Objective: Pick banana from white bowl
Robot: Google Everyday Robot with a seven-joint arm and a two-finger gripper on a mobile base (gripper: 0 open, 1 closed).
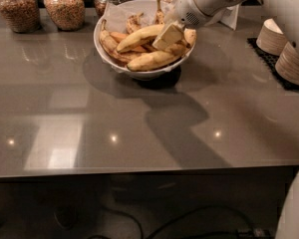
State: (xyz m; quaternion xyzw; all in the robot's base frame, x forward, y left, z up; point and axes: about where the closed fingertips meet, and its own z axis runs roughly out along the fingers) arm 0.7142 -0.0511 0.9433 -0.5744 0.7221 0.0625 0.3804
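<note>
The white bowl (105, 48) with a paper liner stands at the back middle of the grey table and holds several bananas. The long, arched yellow banana (138, 37) lies on top of the pile, running from lower left to upper right. A browner-speckled banana (152, 60) lies in front of it. My gripper (167, 36) comes in from the upper right on a white arm (204, 4). Its tip sits down in the bowl at the right end of the long banana, touching or very close to it. The banana's right end is hidden behind the gripper.
Glass jars of grain (17, 8) (64, 6) stand along the back left edge. Stacked beige paper bowls (291, 61) sit on a black mat at the right. A white card (234, 16) stands behind the arm. The table's front edge (139, 171) runs across below.
</note>
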